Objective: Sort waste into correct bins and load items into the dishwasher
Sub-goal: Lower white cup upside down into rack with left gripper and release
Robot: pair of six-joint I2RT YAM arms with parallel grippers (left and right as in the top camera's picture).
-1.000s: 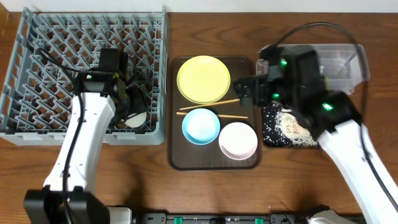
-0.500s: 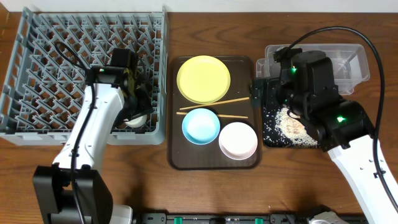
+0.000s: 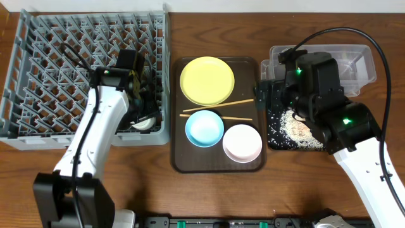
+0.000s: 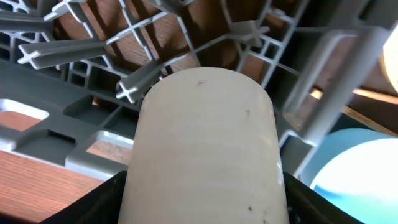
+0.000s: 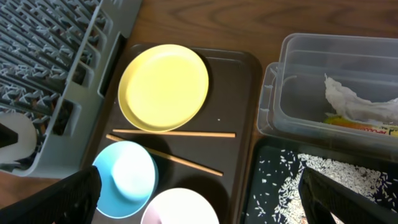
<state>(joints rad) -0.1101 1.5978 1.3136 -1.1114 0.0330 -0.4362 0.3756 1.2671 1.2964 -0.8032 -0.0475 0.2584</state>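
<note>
Left tool (image 4: 202,202) clamped on small white cup (image 4: 202,137), inside grey dish rack (image 3: 38,76) at corner by brown tray (image 3: 218,166) | right tool (image 5: 205,202) spread wide apart, empty, hanging between brown tray and clear tub (image 5: 292,93)

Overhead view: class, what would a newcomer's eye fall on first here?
The bright yellow plate on the brown tray stands out, with a blue bowl and white bowl next to it. To the left, the left pincer holds a white cup in the big grey rack.
</note>
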